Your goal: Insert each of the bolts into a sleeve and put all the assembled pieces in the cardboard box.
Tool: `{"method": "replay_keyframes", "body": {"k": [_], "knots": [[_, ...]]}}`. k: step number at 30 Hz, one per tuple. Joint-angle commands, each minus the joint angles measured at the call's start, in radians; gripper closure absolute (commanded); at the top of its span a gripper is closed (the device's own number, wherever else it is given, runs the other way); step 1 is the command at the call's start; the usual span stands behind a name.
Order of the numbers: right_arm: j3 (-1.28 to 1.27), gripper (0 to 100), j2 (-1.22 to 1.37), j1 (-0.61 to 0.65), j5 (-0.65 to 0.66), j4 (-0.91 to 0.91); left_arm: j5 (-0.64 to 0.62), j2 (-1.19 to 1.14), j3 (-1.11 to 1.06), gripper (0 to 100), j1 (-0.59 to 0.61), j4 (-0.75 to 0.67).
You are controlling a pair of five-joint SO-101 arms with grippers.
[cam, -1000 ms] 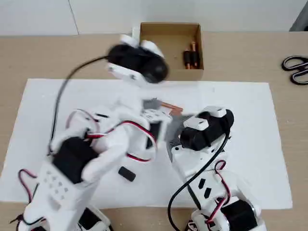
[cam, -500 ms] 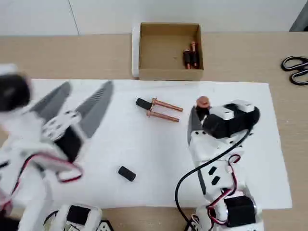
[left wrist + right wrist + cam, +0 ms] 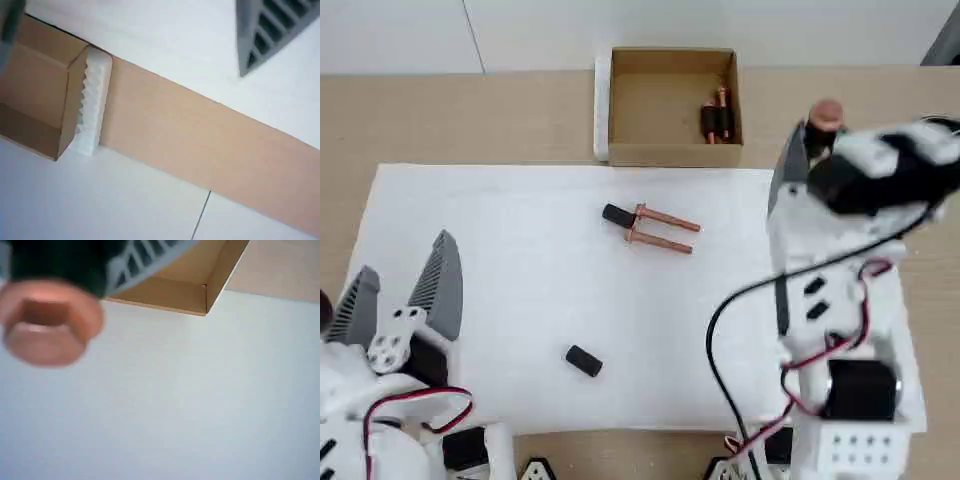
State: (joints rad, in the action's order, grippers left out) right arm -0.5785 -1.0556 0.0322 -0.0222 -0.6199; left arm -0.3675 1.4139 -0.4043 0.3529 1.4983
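Observation:
The cardboard box (image 3: 665,150) stands at the table's far middle with assembled pieces (image 3: 716,118) against its right wall. Two copper bolts (image 3: 662,231) lie side by side on the white sheet (image 3: 520,230), a black sleeve (image 3: 617,214) at their left end. A loose black sleeve (image 3: 584,360) lies nearer the front. My right gripper (image 3: 808,145) hovers right of the box, shut on a bolt in a sleeve, its copper head (image 3: 47,322) facing up. My left gripper (image 3: 405,258) stands open at the front left, one grey finger (image 3: 270,30) over the sheet.
A white ridged foam strip (image 3: 601,105) lies against the box's left wall, also the foam strip (image 3: 92,105) in the left wrist view. Bare wooden table (image 3: 450,120) runs behind the sheet. The box's corner (image 3: 204,287) lies ahead of the right gripper.
The left arm swung back from the bolts near the box to the front left, gripper open. The right gripper carried its bolt and sleeve from the sheet's middle toward the far right.

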Motion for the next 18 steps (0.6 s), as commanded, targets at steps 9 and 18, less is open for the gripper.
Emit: {"method": "replay_keyframes", "body": {"k": [9, 18], "knots": [[0.535, 99.5, 0.733, 0.13, 0.009, 0.214, 0.167, 0.201, -0.191, 72, 0.023, -0.109], [0.806, 99.5, 1.293, 0.148, 0.011, 0.455, 0.167, 0.29, -0.232, 72, 0.023, -0.118]]}}
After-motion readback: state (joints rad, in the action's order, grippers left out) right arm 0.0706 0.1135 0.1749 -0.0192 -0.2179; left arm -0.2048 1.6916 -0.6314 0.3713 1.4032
